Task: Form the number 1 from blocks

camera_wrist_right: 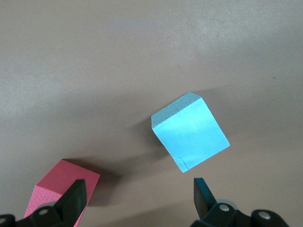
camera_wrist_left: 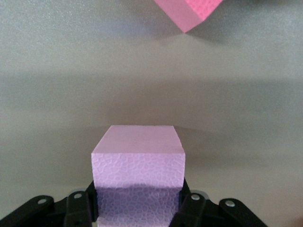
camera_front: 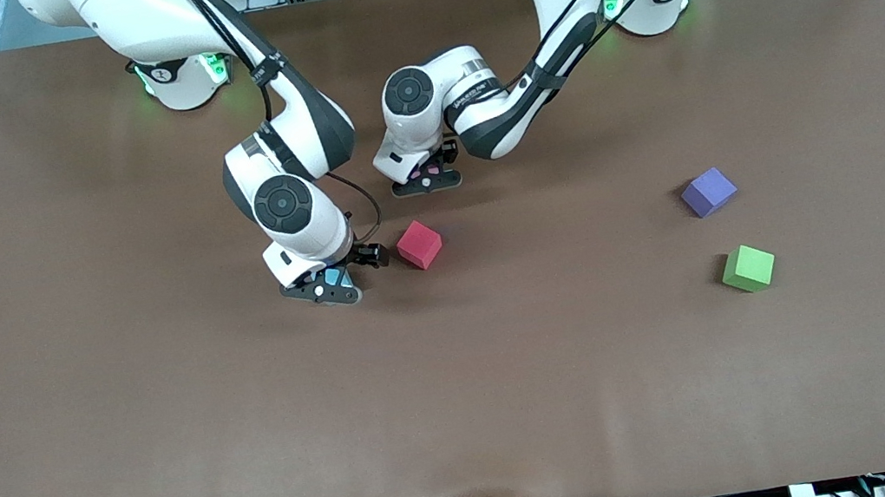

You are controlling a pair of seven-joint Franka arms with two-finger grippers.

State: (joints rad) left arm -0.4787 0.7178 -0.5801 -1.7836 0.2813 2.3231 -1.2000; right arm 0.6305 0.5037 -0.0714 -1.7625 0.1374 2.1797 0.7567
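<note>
"Where do the blocks sit right now?"

"The left hand (camera_front: 425, 176) is clenched on a light pink block (camera_wrist_left: 137, 165), its fingers (camera_wrist_left: 189, 204) pressed to two opposite faces, low over the desk (camera_front: 175, 455). The red block (camera_front: 418, 244) lies on the desk just ahead of that hand, and just beside the right hand (camera_front: 330, 287). The purple block (camera_front: 708, 191) and the lime green block (camera_front: 748, 268) lie well apart from both hands, toward the left arm's end. I see only one pink block."

"And the right hand?"

"Released, fingers spread, hanging over a light-blue cube (camera_wrist_right: 189, 137). That cube lies skewed ahead of its fingertips, not between them."

"So what worries you?"

"Three things, I reckon. If the right hand closes there, it takes nothing. One of its fingers (camera_wrist_right: 75, 201) is very near the red block's corner, so coming down could knock that block askew. And the two hands are close together around the red block. If both go for it, they may bump."

"And the pink one?"

"Soft foam. Squeezed hard, it may spring and land turned when let go."
</note>
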